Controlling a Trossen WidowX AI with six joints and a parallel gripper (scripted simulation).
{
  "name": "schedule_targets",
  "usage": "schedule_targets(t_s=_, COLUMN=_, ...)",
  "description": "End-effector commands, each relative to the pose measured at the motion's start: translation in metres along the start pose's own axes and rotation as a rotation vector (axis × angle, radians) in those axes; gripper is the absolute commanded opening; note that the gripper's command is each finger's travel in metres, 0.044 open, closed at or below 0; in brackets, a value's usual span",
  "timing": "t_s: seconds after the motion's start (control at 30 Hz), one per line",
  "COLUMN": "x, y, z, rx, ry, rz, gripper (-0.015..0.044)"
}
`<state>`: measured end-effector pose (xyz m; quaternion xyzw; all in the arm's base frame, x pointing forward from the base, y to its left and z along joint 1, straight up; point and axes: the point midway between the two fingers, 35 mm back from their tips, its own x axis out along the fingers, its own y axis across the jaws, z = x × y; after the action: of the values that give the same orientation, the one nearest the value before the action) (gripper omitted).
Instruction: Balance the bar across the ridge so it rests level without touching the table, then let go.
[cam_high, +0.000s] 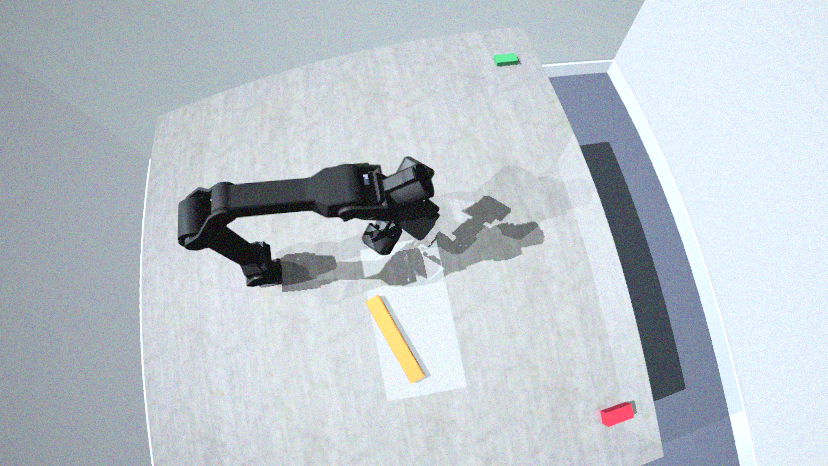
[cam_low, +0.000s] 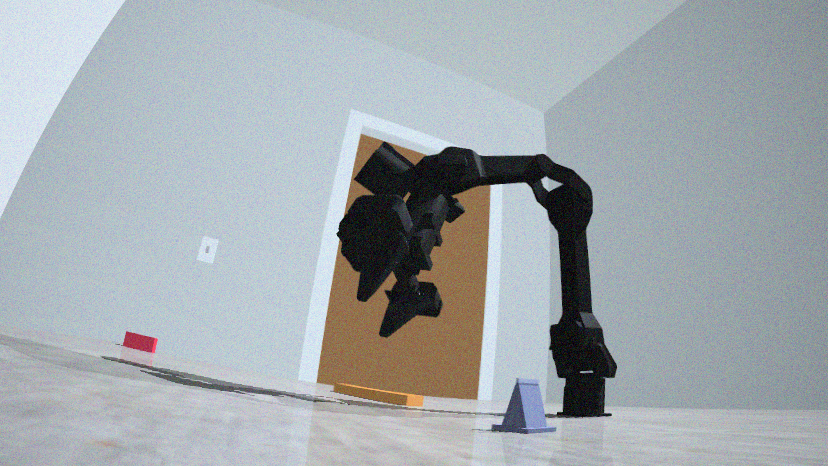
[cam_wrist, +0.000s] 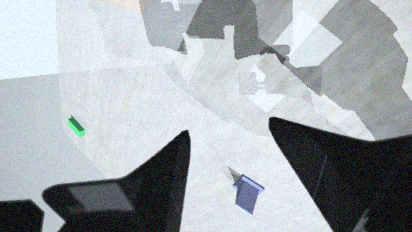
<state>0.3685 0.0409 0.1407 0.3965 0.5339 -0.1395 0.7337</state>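
Note:
The orange bar (cam_high: 395, 340) (cam_low: 379, 394) lies flat on the table, slanted in the top view. It is not seen clearly in the wrist view. The blue ridge (cam_low: 526, 408) (cam_wrist: 247, 196) stands upright on its flat base, narrow edge up, with nothing on it. In the top view it is hidden behind the arm. My gripper (cam_high: 402, 238) (cam_low: 373, 317) (cam_wrist: 228, 128) is open and empty, fingers pointing down, high above the table. It is clear of both the bar and the ridge.
A green block (cam_high: 505, 59) (cam_wrist: 76, 127) lies near the table's far right corner in the top view. A red block (cam_high: 617, 414) (cam_low: 140, 341) sits near the lower right edge there. A bright rectangular patch (cam_high: 437, 347) is under and beside the bar. Arm shadows cross the table.

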Motion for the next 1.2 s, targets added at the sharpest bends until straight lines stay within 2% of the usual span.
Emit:
schedule_targets(t_s=0.0, x=-0.002, y=-0.018, z=0.016, rx=0.046, ry=-0.014, rz=-0.034, gripper=0.0315)
schedule_targets(t_s=0.67, x=-0.026, y=-0.111, z=0.073, rx=0.245, ry=-0.052, rz=-0.238, gripper=0.0315)
schedule_targets(t_s=1.17, x=-0.059, y=-0.192, z=0.094, rx=0.398, ry=-0.026, rz=-0.416, gripper=0.0315)
